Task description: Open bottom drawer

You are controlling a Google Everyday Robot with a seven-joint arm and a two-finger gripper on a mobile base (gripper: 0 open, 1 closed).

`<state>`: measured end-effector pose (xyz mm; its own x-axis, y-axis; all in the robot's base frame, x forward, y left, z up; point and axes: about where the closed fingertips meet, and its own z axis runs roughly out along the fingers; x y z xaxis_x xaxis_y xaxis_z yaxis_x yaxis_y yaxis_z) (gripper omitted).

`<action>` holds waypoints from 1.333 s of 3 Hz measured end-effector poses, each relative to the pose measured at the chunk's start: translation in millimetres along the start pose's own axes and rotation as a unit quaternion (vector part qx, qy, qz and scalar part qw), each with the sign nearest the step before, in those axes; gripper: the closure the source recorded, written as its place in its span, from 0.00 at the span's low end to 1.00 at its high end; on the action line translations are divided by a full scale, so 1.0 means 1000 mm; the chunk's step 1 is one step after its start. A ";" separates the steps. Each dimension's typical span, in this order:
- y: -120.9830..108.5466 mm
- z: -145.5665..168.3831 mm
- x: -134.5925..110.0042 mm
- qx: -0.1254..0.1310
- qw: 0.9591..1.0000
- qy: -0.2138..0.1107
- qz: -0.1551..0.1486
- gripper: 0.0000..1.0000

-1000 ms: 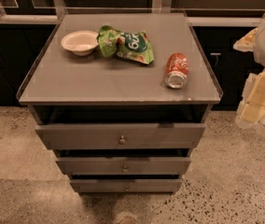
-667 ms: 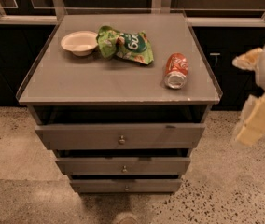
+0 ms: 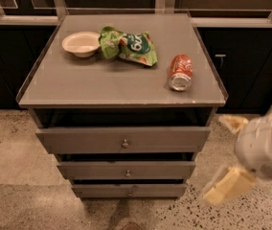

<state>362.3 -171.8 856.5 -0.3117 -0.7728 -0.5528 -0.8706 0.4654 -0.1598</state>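
The grey cabinet has three drawer fronts, each with a small round metal knob. The bottom drawer (image 3: pixel 102 190) is the lowest and smallest-looking front, just above the floor, with its knob (image 3: pixel 130 192) at centre. Above it are the middle drawer (image 3: pixel 93 169) and the top drawer (image 3: pixel 78 139). My gripper (image 3: pixel 228 155) is to the right of the cabinet, a little higher than the cabinet top and apart from the drawers. Its cream fingers (image 3: pixel 226 186) are spread open and hold nothing.
On the cabinet top (image 3: pixel 78 85) are a white bowl (image 3: pixel 81 43), a green chip bag (image 3: pixel 128 45) and a red soda can (image 3: pixel 180 72) lying on its side. Dark cabinets line the back. Speckled floor (image 3: pixel 11 143) surrounds the cabinet.
My gripper has moved down along the cabinet's right side, from well above the level of the cabinet top to a little above that level. The drawers have not moved.
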 end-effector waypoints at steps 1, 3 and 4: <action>0.010 0.024 0.020 0.007 1.000 0.005 0.019 0.00; 0.021 0.076 0.049 -0.032 0.998 0.008 0.059 0.00; 0.033 0.144 0.074 -0.052 0.995 -0.006 0.091 0.00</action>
<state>365.0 -151.4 692.6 -0.4631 -0.6749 -0.5745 -0.8355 0.5488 0.0288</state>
